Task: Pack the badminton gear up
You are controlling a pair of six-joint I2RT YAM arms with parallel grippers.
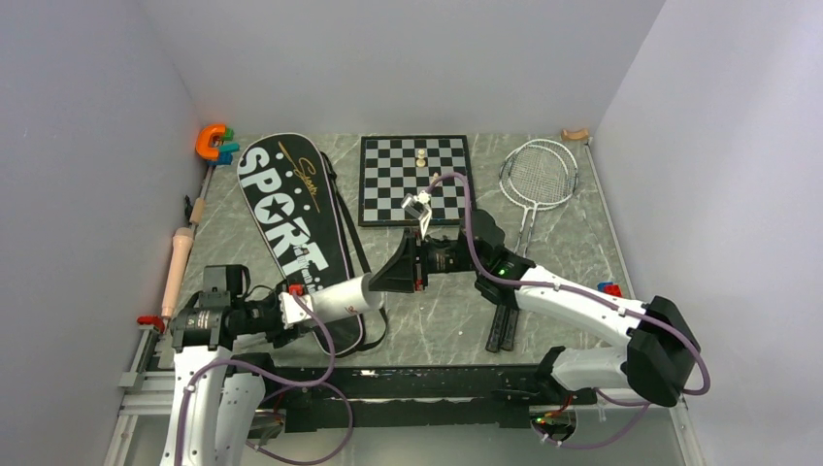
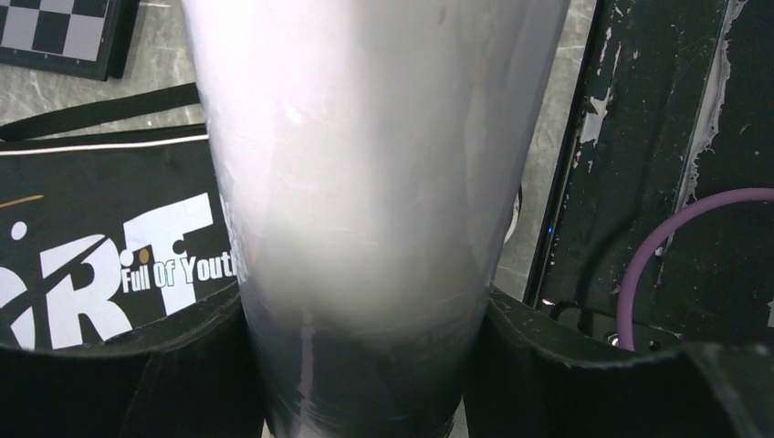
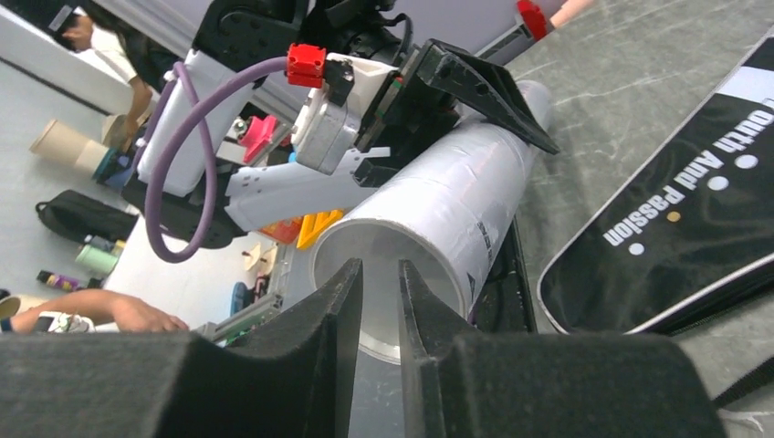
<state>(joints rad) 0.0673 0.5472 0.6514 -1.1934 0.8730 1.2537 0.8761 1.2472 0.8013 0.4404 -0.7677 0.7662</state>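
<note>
My left gripper [image 1: 303, 305] is shut on the long white tube [image 1: 340, 296] and holds it tilted above the table, its open end pointing right. In the left wrist view the tube [image 2: 365, 164] fills the space between the two black fingers [image 2: 566, 365]. My right gripper [image 1: 377, 276] points at the tube's open mouth [image 3: 402, 274]. Its jaws stand a narrow gap apart with nothing between them, and its fingertips [image 3: 351, 274] are at the rim. The black SPORT bag [image 1: 291, 218] lies flat at the left. Two rackets [image 1: 539, 175] lie at the back right. No shuttlecocks are in view.
A black-and-white chessboard [image 1: 415, 180] with a small pale piece [image 1: 421, 155] on it lies at the back centre. A beige wooden rod [image 1: 178, 264] lies along the left edge. An orange and blue toy [image 1: 213, 142] sits in the back left corner. The bag's strap [image 1: 361, 254] trails beside the bag.
</note>
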